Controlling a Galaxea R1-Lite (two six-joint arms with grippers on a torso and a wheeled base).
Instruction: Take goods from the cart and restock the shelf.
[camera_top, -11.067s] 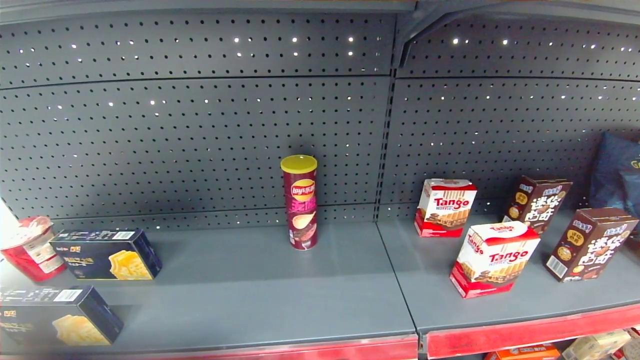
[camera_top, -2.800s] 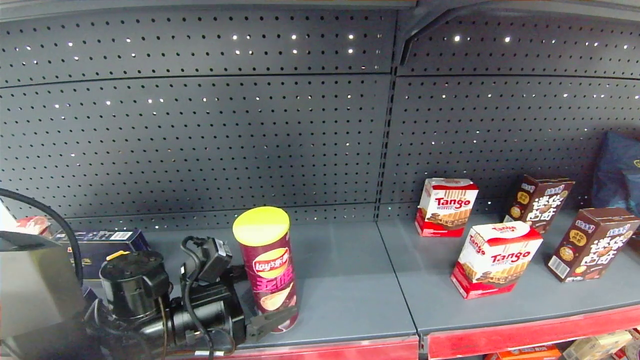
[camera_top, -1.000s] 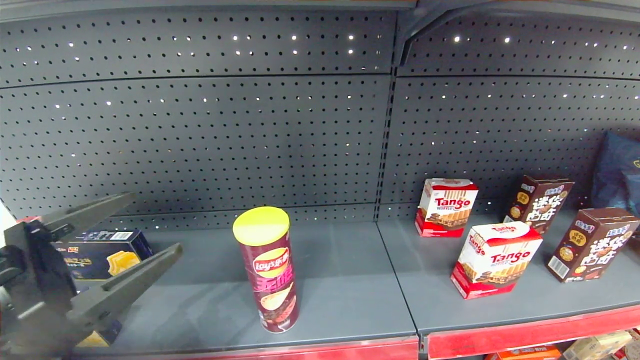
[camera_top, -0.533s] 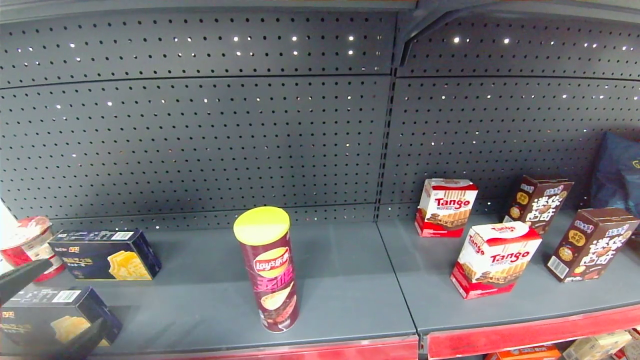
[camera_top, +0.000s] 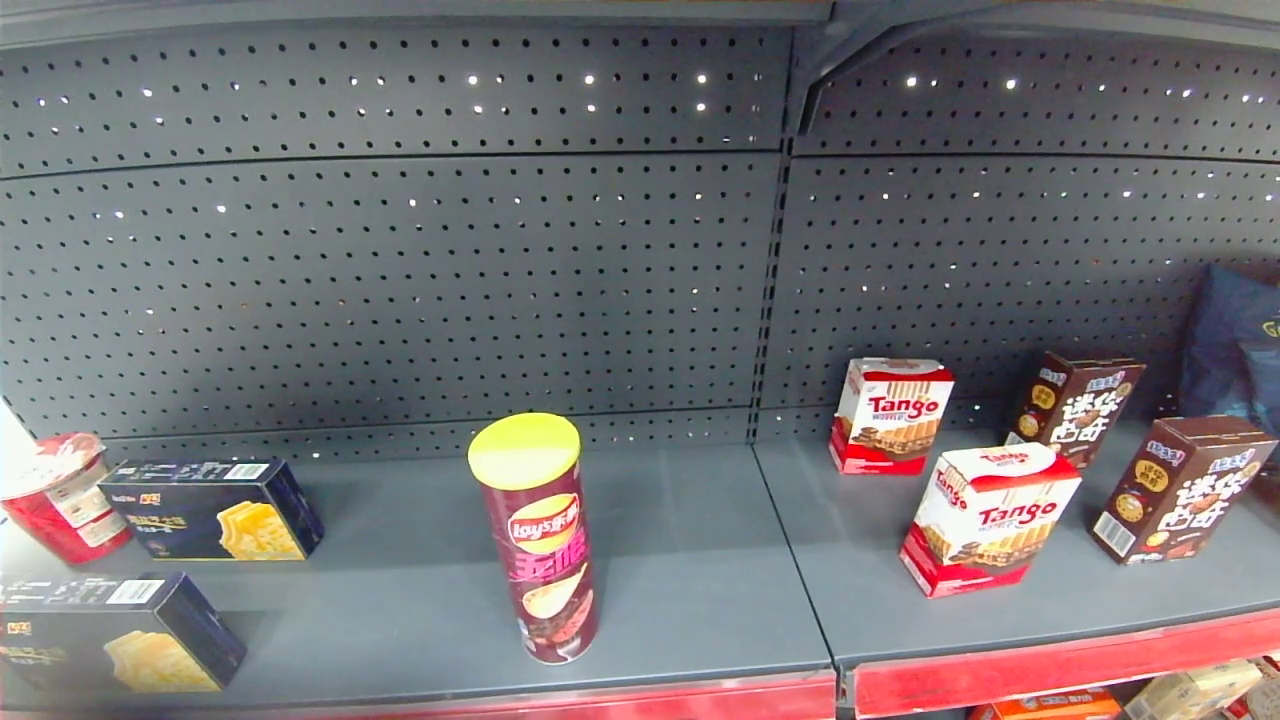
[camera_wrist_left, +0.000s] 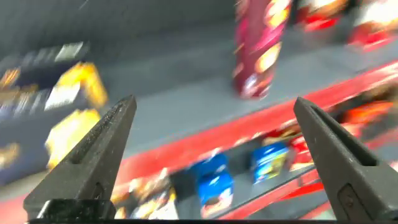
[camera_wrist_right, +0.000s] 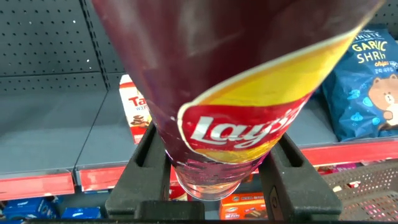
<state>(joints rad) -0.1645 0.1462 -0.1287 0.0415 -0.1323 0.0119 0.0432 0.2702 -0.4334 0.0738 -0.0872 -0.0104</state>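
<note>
Near the front edge of the grey metal shelf, a maroon cylindrical crisp can with a yellow lid stands upright. The left gripper hangs before the shelf, jaws spread wide, holding nothing. The right gripper clamps a second maroon crisp can between its fingers.

At the right, a rear wafer box and a front wafer box, both red and white, stand upright. Just right of them stand a rear brown box and a front brown box. A dark blue bag leans at the far right. At the far left lie a rear dark blue box and a front dark blue box, with a red cup beside the rear one.
</note>
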